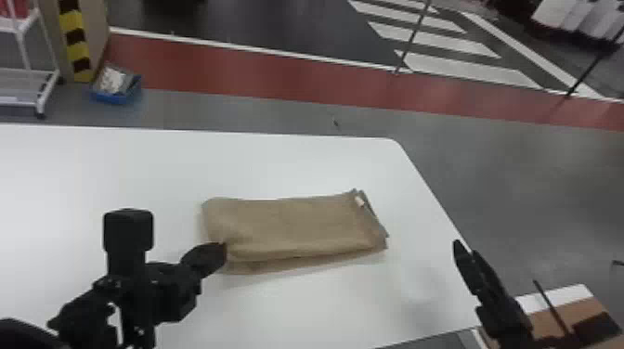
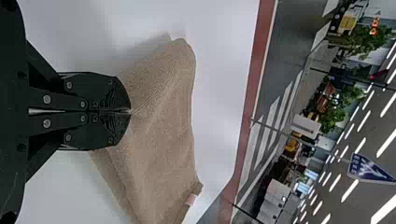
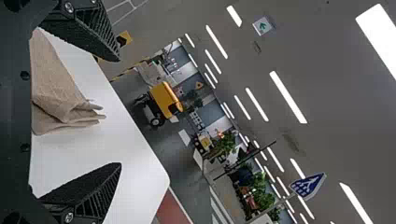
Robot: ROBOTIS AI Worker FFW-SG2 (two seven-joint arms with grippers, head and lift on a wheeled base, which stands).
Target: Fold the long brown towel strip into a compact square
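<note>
The brown towel lies folded in layers as a wide rectangle on the white table, a small pale tag at its right end. My left gripper is at the towel's near left corner. In the left wrist view my left gripper is shut with its tips on the edge of the towel. My right gripper is at the table's right edge, apart from the towel. The right wrist view has my right gripper with fingers wide apart, nothing between them, and the towel farther off.
The white table has its right edge running behind my right gripper. At the lower right is a brown and white surface with dark items. A blue bin and a white rack stand on the floor beyond.
</note>
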